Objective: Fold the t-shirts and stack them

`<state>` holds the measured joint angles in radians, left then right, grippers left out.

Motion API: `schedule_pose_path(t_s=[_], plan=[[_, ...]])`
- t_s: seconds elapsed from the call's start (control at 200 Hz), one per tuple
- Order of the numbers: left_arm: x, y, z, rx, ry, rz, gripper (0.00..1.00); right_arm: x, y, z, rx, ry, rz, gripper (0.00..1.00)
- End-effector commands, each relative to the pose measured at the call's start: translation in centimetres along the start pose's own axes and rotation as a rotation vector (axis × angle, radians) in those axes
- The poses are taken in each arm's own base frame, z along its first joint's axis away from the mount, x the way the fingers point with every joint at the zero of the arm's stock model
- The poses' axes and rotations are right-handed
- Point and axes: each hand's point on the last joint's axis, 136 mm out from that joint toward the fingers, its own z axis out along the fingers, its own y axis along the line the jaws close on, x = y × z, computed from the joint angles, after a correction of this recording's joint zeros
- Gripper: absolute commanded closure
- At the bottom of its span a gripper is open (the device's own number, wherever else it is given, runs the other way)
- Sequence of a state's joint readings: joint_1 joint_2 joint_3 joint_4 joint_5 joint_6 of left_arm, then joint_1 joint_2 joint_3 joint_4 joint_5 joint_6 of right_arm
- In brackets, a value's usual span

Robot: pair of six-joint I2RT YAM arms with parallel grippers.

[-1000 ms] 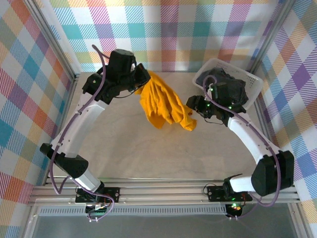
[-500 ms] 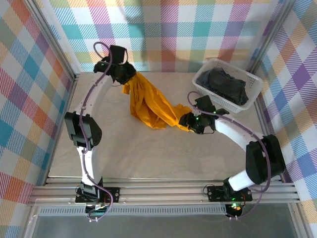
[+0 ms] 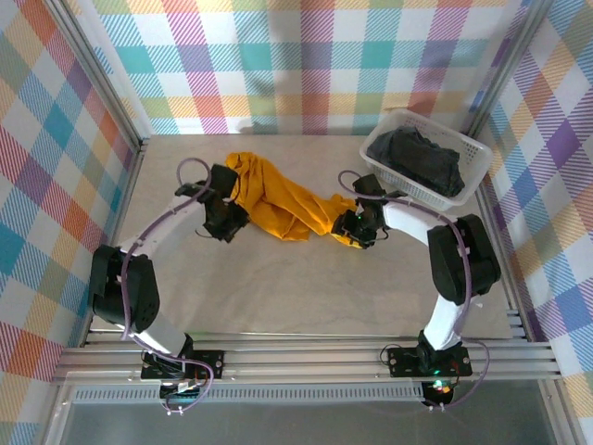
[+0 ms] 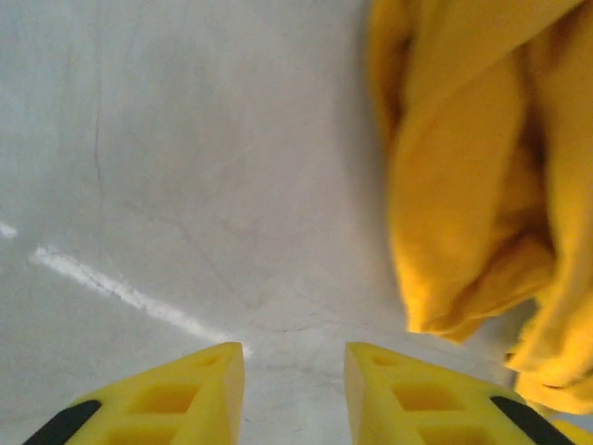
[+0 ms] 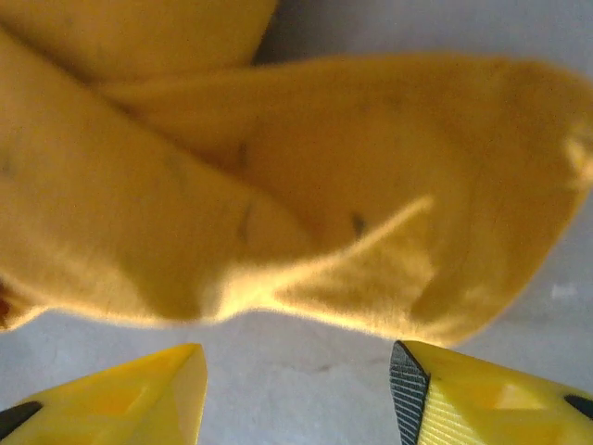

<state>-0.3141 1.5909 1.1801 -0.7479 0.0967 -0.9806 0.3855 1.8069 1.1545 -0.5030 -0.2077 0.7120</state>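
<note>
Bright plaid cloth walls (image 3: 315, 56) ringed a pale, scuffed tabletop (image 3: 278, 287). The crumpled mustard-orange cloth t-shirt (image 3: 287, 199) lay mid-table, and the black t-shirt (image 3: 422, 159) filled a white plastic lattice basket (image 3: 479, 159) far right. The left gripper (image 4: 295, 348) and right gripper (image 5: 296, 352) gaped empty beside the orange cloth.

this looks like a robot lab test cell, not a home or a shop. a pale table (image 3: 278, 297) sits boxed in by a bare aluminium frame (image 3: 306, 357), with metal posts running up at the corners. bright plaid cloth (image 3: 306, 65) hangs as makeshift walls on three sides, like a backdrop. two white robot arms, the left arm (image 3: 162, 222) and the right arm (image 3: 412, 218), are bolted to the frame rail at the near edge. purple cables (image 3: 182, 167) loop along them, and a small green light (image 3: 437, 387) glows at one base
</note>
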Motion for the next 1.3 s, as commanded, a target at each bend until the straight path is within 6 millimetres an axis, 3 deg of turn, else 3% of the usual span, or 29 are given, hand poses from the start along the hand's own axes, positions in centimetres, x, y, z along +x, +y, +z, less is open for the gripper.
schedule_pose_path(t_s=[0.0, 0.065, 0.145, 0.265, 0.37, 0.475, 0.555, 0.875, 0.97, 1.09, 1.185, 1.295], plan=[[-0.5, -3.0, 1.5, 0.136, 0.003, -0.095, 0.64, -2.3, -0.6, 0.7, 0.017, -0.002, 0.011, 0.47], [-0.6, -3.9, 2.6, 0.150, 0.018, -0.100, 0.62, -3.4, -0.4, 1.4, 0.011, 0.004, 0.021, 0.53], [-0.6, -4.4, 3.7, 0.142, 0.031, -0.101, 0.64, -4.7, 0.3, 1.7, -0.008, -0.008, 0.012, 0.76], [-0.2, -4.3, 5.2, 0.114, 0.046, -0.105, 0.75, -6.2, 2.2, -0.4, -0.052, -0.065, -0.011, 1.00], [-0.2, -3.8, 5.4, 0.089, 0.045, -0.116, 0.86, -7.1, 3.8, -4.9, -0.092, -0.171, -0.011, 1.00], [0.1, -3.9, 5.3, 0.096, 0.050, -0.120, 0.87, -7.9, 5.1, -9.8, -0.127, -0.252, -0.005, 1.00], [0.9, -4.3, 5.7, 0.099, 0.077, -0.121, 0.87, -8.5, 5.4, -12.4, -0.135, -0.271, 0.023, 1.00], [4.3, -6.7, 6.8, 0.105, 0.130, -0.066, 0.69, -11.4, 7.6, -18.0, -0.211, -0.307, 0.073, 1.00], [4.7, -6.3, 7.4, 0.054, 0.134, -0.045, 0.71, -11.7, 8.4, -19.6, -0.225, -0.330, 0.062, 1.00], [4.6, -5.5, 7.2, 0.024, 0.100, -0.044, 0.75, -12.1, 7.5, -21.6, -0.177, -0.388, 0.053, 1.00], [3.9, -5.2, 6.2, 0.023, 0.046, -0.039, 0.64, -12.7, 5.9, -23.9, -0.156, -0.445, 0.093, 1.00], [3.7, -6.0, 6.5, 0.073, 0.040, -0.042, 0.63, -12.3, 5.4, -26.0, -0.179, -0.466, 0.105, 1.00]])
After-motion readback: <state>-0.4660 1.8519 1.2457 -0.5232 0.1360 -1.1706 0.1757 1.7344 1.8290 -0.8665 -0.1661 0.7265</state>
